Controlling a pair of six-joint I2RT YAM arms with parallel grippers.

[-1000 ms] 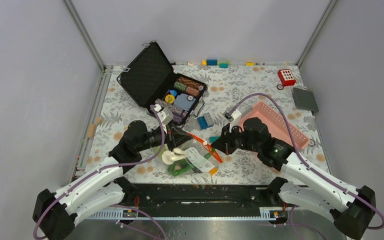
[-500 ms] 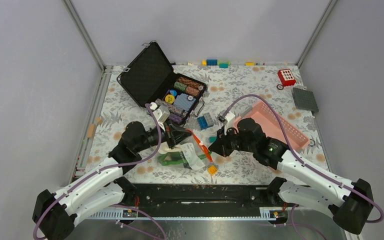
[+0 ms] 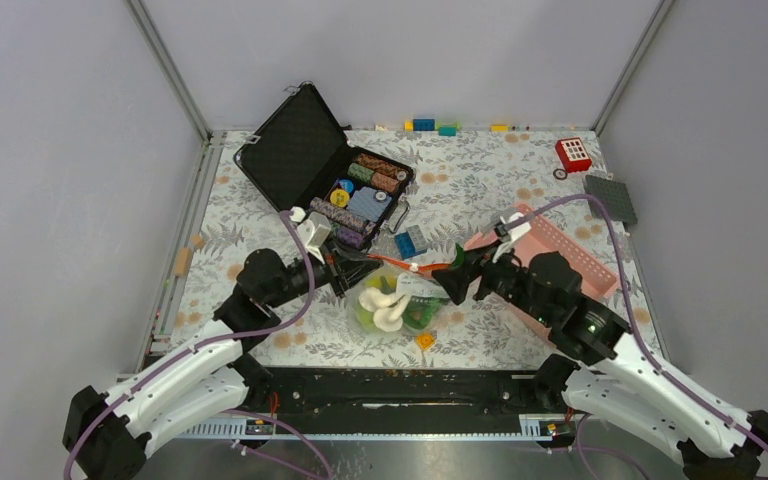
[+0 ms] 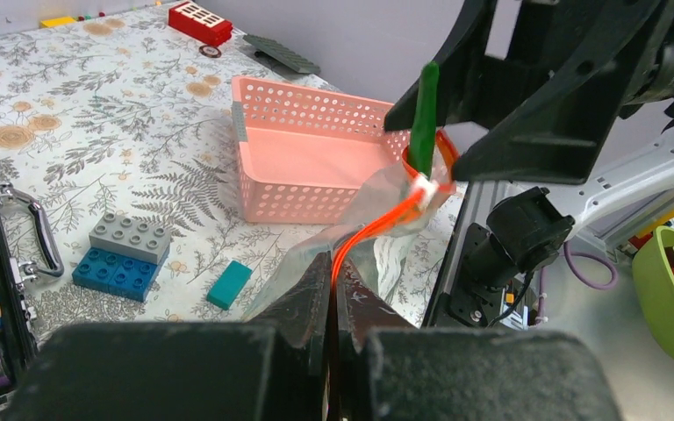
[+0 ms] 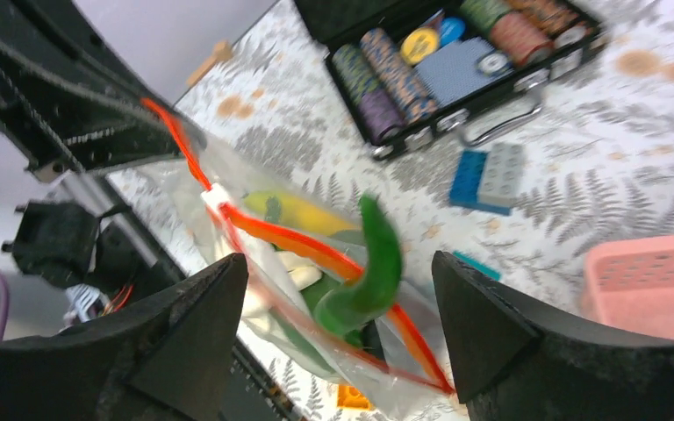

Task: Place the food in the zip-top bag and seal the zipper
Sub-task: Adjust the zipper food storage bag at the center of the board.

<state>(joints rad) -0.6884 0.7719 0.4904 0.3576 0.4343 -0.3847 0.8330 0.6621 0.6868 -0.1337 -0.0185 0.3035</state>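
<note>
Furthest left is the open poker-chip case [image 3: 355,190]. Just in front of it the left gripper [image 3: 348,268] is pinched fully closed on the zipper [image 3: 392,262], holding that end of the zip-top bag [image 3: 405,315] up off the table. The bag already holds white mushroom pieces [image 3: 384,305] and some green food, so most of the loading looks done. At the right end of the mouth a long green pod [image 5: 376,263] hangs half in. It sits between the fingers of the right gripper [image 3: 463,274], which are spread wide and grasp nothing. The pink basket [image 3: 570,255] is just beyond. I judge that the pod has yet to settle inside and the zipper has yet to be closed. The top view and the right wrist view show a small orange block [image 3: 425,340] on the table near the bag, and I cannot tell whether it is food. The right wrist view, like the top view, shows a yellow piece [image 5: 294,210] inside. It also shows the white slider [image 5: 215,195] part way along the strip, with the mouth parted beyond it. The left wrist view shows the left jaws clamped together on the strip.
</note>
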